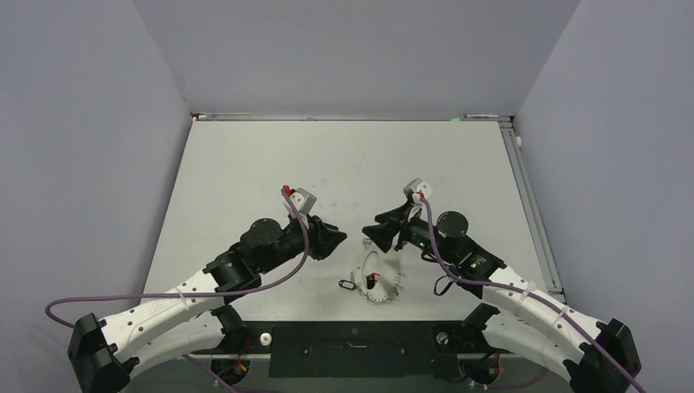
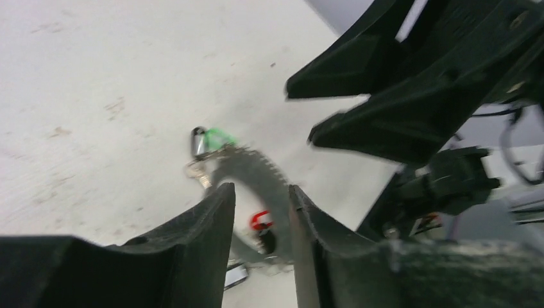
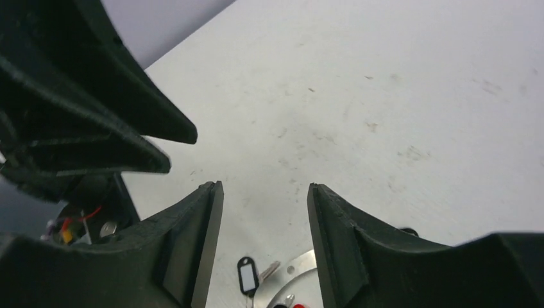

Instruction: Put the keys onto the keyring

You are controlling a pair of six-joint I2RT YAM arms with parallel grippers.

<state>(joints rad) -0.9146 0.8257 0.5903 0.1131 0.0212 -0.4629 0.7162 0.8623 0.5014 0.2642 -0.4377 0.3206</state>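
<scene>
The keyring (image 1: 379, 281) is a silvery toothed loop lying on the table near the front edge, below both grippers. A small red piece (image 1: 372, 278) lies inside the loop. A silvery key with a black tag (image 1: 347, 285) lies just left of it. My left gripper (image 1: 338, 240) is open and empty above the loop's left side. My right gripper (image 1: 371, 235) is open and empty, facing it closely. In the left wrist view (image 2: 262, 196) the blurred keyring (image 2: 256, 172), a green tag (image 2: 219, 137) and the red piece (image 2: 260, 220) show. The right wrist view (image 3: 264, 189) shows the black-tagged key (image 3: 247, 276) and the ring's edge (image 3: 301, 263).
The white table (image 1: 327, 164) has grey walls on three sides and a metal rail (image 1: 532, 205) along its right edge. A black base plate (image 1: 352, 348) lies along the near edge between the two arm bases.
</scene>
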